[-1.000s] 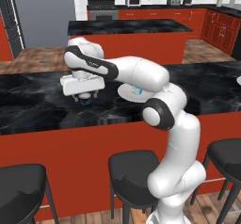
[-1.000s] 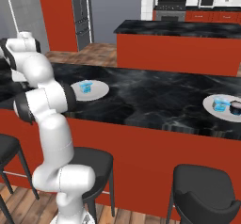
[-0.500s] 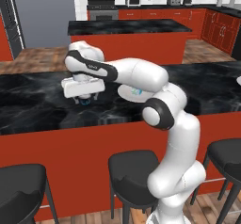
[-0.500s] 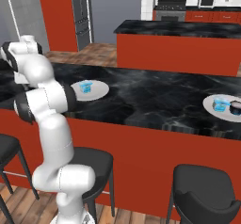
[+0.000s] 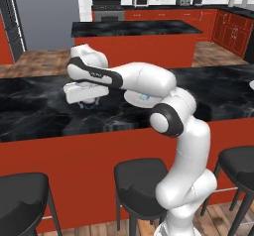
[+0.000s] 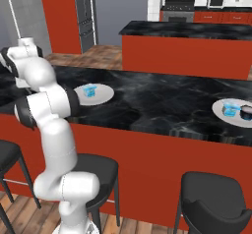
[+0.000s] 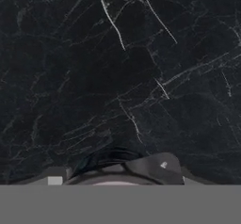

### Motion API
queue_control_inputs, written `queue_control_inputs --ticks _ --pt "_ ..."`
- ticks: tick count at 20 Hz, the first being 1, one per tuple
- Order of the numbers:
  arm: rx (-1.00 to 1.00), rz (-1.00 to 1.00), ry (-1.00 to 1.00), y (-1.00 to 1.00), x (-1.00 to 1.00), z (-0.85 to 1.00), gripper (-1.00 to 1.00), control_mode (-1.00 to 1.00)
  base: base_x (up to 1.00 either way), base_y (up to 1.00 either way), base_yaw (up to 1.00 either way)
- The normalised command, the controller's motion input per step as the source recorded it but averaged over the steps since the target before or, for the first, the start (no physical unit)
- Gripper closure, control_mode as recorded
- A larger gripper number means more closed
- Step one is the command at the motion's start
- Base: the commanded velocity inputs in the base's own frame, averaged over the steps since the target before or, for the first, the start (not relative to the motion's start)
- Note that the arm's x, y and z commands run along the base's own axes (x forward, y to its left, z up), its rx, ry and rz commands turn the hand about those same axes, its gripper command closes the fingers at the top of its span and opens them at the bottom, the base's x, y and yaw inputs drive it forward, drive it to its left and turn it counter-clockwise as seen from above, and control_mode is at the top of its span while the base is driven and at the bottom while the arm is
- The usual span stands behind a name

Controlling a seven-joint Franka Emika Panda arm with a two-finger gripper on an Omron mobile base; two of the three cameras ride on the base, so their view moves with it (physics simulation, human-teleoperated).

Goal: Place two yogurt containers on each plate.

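At tabletop's point(image 5: 39, 111) nine o'clock, fingers point(image 5: 89, 104) straddle yogurt tub point(image 5: 90, 105), grip unconfirmed; off-centre closure could tip it.

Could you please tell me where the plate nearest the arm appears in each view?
Left base view: plate at centre, partly behind the arm.
Right base view: plate left of centre, carrying one yogurt tub.
Shared landmark: the black marble counter, also in the hand view.

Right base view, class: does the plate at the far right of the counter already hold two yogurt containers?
Yes: the plate carries two yogurt containers, a light blue tub and a rounder, darker one beside it.
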Motion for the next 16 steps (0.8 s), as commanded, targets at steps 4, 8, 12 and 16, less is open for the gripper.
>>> queue_control_inputs --ticks 4,8,12,16 --pt "0.0 0.0 -0.11 -0.03 -0.27 0.26 1.0 -1.0 0.0 0.0 0.0" --pt "0.1 -0.04 -0.14 -0.69 -0.63 0.86 1.0 -1.0 0.0 0.0 0.0" --pt "0.06 -0.05 -0.08 -0.71 -0.37 0.79 1.0 -1.0 0.0 0.0 0.0" --pt "0.02 -0.08 0.0 -0.98 0.0 0.11 1.0 -1.0 0.0 0.0 0.0"
